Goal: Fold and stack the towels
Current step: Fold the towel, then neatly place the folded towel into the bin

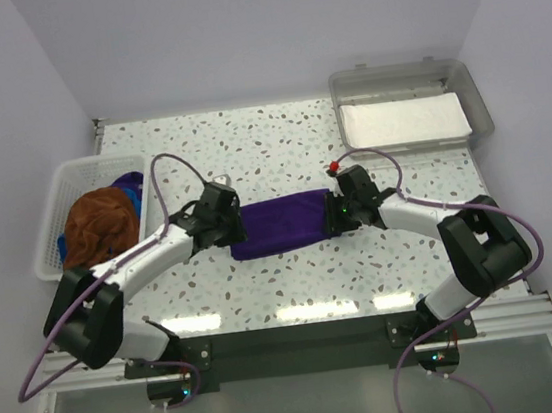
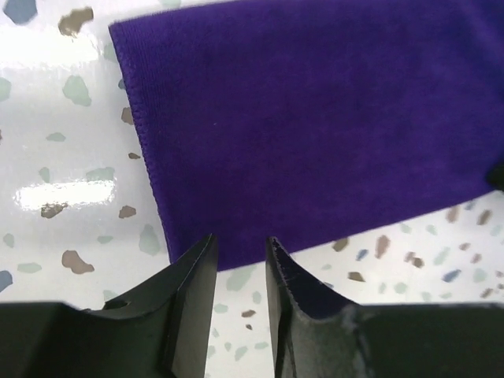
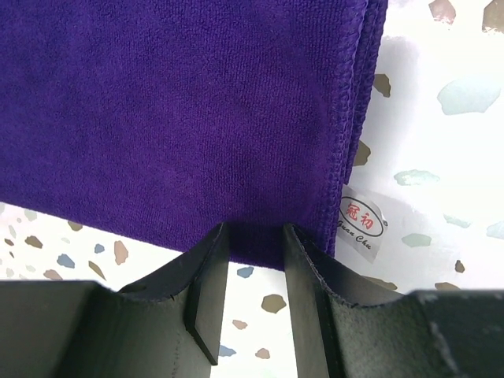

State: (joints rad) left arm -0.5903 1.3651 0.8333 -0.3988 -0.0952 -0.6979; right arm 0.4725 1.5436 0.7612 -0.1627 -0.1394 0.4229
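Purple cloth lies in the middle of the table [image 1: 249, 149]. It is one towel [image 1: 280, 224], folded into a long strip that runs from left to right.

The left gripper [image 2: 240, 240] sits at the strip's left end, right by the near corner. Its two fingers [image 2: 193, 276] are a little apart, and nothing is between them. The right gripper [image 3: 256, 228] sits at the right end, by the near corner there, beside a small white tag [image 3: 362, 216]. Its fingers [image 3: 209, 268] are a little apart too, with no cloth pinched.

Each arm is close to its own end. I think each one will grab its near corner and fold. A brown towel [image 1: 97, 223] sits in the white basket [image 1: 89, 163], far to the left.
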